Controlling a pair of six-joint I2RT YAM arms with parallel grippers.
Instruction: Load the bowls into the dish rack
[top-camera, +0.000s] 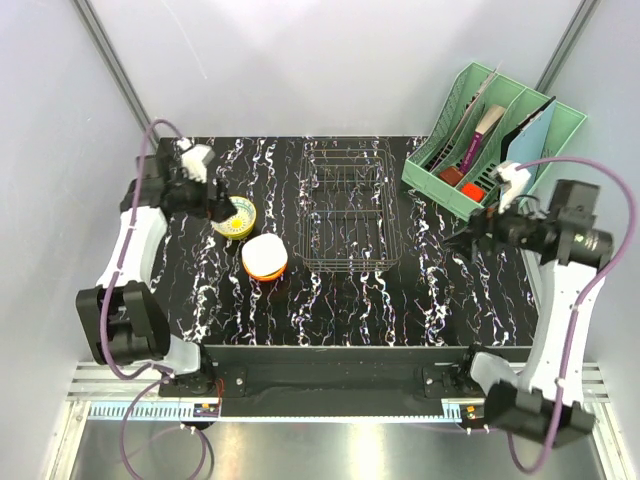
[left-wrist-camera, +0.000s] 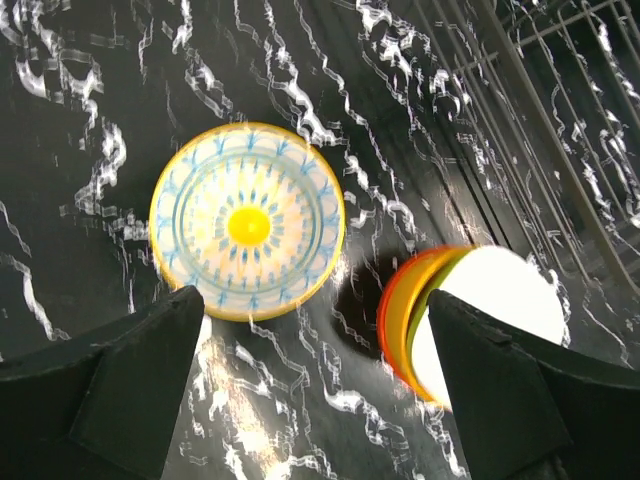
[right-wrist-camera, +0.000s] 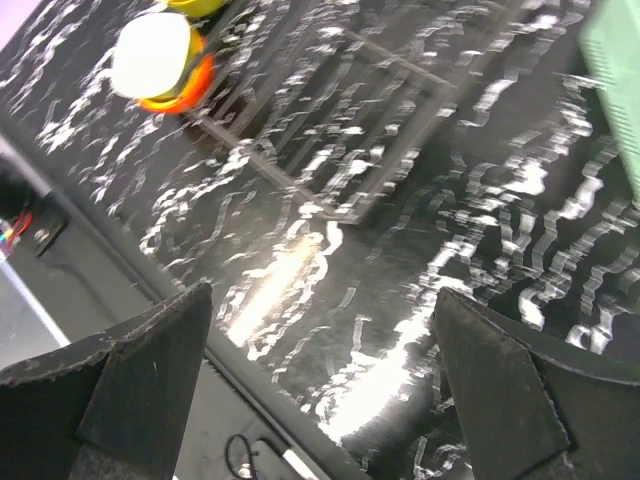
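A bowl with a yellow rim and a blue pattern (top-camera: 240, 216) (left-wrist-camera: 247, 222) sits upright at the table's left. Next to it, nearer the front, is an orange and yellow bowl with a white inside (top-camera: 264, 257) (left-wrist-camera: 480, 320) (right-wrist-camera: 160, 60); I cannot tell if it is one bowl or a stack. The dark wire dish rack (top-camera: 347, 205) (left-wrist-camera: 560, 100) (right-wrist-camera: 330, 130) stands mid-table with nothing in it. My left gripper (top-camera: 222, 208) (left-wrist-camera: 315, 300) hovers open just left of the patterned bowl, holding nothing. Right of the rack, my right gripper (top-camera: 468, 236) (right-wrist-camera: 322, 295) is open and holding nothing above bare table.
A mint-green slotted organiser (top-camera: 490, 130) (right-wrist-camera: 615, 70) with papers and small items stands at the back right, close behind the right gripper. The table's front edge (right-wrist-camera: 150, 290) runs well in front of the right wrist. Grey walls close in the sides.
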